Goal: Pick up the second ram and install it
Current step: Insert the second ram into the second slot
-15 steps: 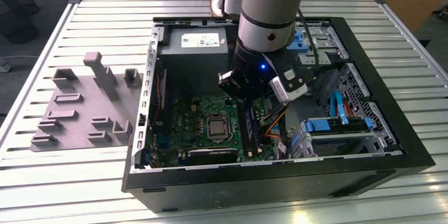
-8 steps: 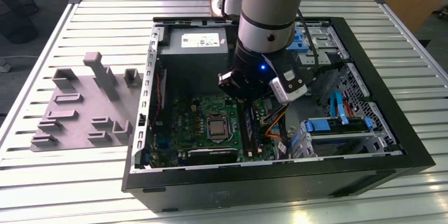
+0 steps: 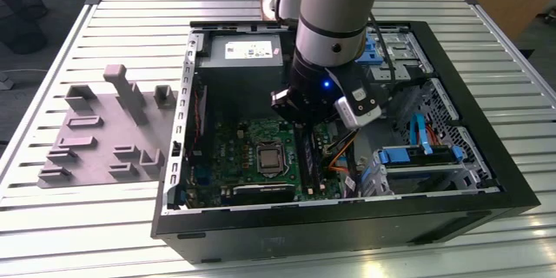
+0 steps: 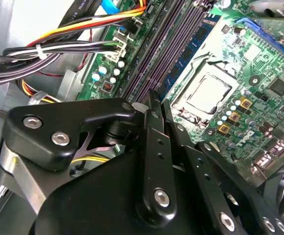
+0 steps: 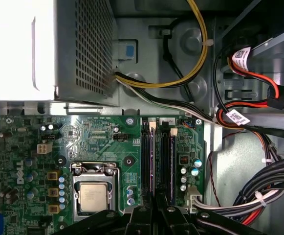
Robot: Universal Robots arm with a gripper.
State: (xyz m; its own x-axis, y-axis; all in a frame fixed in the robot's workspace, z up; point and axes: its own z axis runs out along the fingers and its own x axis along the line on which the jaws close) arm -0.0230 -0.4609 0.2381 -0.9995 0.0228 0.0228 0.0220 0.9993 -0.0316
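Observation:
My gripper [image 4: 154, 98] is down inside the open computer case [image 3: 486, 193], its two black fingers pressed together at the far end of the memory slots [image 4: 168, 49]. I see nothing between the fingers. In the first wrist view the gripper [image 5: 156, 199] stands at the end of the long dark slots [image 5: 159, 156], between the two slot pairs. Thin dark strips with purple edges run along these slots. I cannot tell the second ram from the slots themselves. In the exterior view the arm's wrist [image 3: 323, 99] hangs over the slots [image 3: 306, 161] on the green motherboard.
A grey plastic fixture [image 3: 104, 128] with upright blocks lies on the slatted table at the exterior view's left. The processor socket [image 5: 95, 195] sits beside the slots. The power supply [image 3: 241, 56], cable bundles [image 5: 259, 196] and blue drive bays [image 3: 417, 155] crowd the case.

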